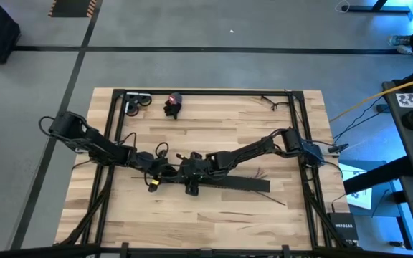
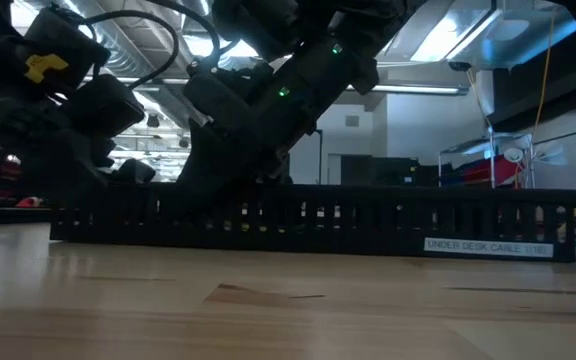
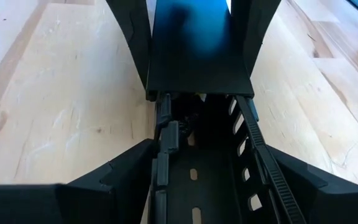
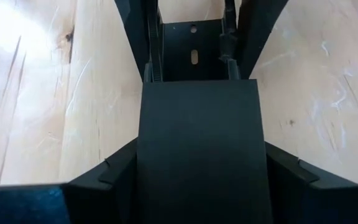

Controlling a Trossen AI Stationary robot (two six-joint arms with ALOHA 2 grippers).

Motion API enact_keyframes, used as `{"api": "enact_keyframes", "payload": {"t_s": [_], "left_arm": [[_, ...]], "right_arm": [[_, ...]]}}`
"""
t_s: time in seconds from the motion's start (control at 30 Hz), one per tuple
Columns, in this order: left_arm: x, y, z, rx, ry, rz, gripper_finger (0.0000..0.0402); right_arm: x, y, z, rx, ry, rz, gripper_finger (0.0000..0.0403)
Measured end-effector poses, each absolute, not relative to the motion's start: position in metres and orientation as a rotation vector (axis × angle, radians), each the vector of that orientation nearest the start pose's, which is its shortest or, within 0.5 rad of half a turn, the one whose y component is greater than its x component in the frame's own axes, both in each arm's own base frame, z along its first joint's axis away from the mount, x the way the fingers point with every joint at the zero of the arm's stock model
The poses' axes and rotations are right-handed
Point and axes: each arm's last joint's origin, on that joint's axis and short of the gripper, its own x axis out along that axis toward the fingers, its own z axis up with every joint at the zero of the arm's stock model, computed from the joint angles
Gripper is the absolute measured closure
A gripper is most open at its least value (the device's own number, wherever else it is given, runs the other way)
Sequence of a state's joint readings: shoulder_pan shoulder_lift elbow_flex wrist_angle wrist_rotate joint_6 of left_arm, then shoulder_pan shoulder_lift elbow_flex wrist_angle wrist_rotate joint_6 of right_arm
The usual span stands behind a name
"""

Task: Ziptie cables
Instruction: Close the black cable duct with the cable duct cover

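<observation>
Left gripper (image 1: 156, 168) is sitting astride one end of the long black slotted plastic bar (image 1: 228, 183). Its fingers are spread wide, one down each outer wall, and they look pressed against the walls, so I'm calling that a hold on the bar.

The cables are the tricky part. I'm only seeing thin coloured wires sticking out at the bar's right end. The best candidate for the rest is a dark clump with a sliver of yellow down inside the bar's channel (image 3: 190, 118), just ahead of the left fingers. The low view is also showing little yellowish bits through the slots, so I'm guessing they're lying in there.

Right gripper (image 1: 192, 174) is coming in from the other side, nose to nose with the left one. It's straddling the same bar, jaws wide and snug on its flat black sides.

Everything is sitting mid-way across the light wooden table (image 1: 214, 129). A thin dark strip (image 1: 271, 198) is lying near the bar's far end, possibly a zip tie.

So I'd say we're still in the setup step: both arms are busy steadying the bar and nothing is being tied. The next move needs one gripper letting go, getting the wires gathered and reachable, then fetching a tie. Small, fiddly targets.
</observation>
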State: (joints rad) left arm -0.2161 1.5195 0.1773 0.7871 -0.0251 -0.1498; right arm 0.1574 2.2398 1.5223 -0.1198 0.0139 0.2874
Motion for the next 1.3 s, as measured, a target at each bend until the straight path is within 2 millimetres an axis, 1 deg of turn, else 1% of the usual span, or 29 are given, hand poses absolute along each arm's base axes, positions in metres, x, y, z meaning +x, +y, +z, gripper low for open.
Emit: {"api": "enact_keyframes", "payload": {"t_s": [1.3], "left_arm": [[0.2013, -0.0432, 0.0903, -0.084, 0.566, -0.138, 0.0163]], "right_arm": [[0.4669, 0.0735, 0.123, 0.204, 0.85, 0.018, 0.0166]]}}
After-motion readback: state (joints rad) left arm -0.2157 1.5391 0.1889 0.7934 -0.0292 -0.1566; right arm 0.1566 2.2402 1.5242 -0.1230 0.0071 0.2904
